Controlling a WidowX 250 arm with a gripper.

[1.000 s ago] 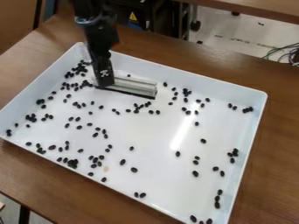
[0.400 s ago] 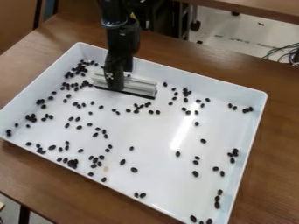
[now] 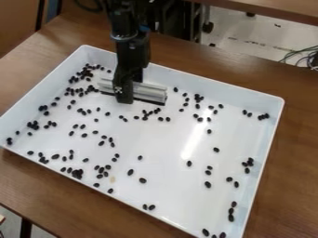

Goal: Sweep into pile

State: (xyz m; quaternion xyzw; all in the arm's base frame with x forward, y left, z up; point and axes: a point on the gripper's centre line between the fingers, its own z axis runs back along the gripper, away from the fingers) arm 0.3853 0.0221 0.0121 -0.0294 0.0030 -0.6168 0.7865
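One white tray [image 3: 164,153], one grey sweeping bar [image 3: 151,92], one tan speck [image 3: 112,179], one brown surface [image 3: 295,162] under tray. Dark beans [image 3: 216,149]: roughly hundred, too clumped near far left corner for exact count; two together by near edge, three at near right corner.

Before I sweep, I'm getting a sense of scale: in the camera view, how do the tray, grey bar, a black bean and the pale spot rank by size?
1. Tray
2. Grey bar
Black bean and pale spot: too alike to rank.
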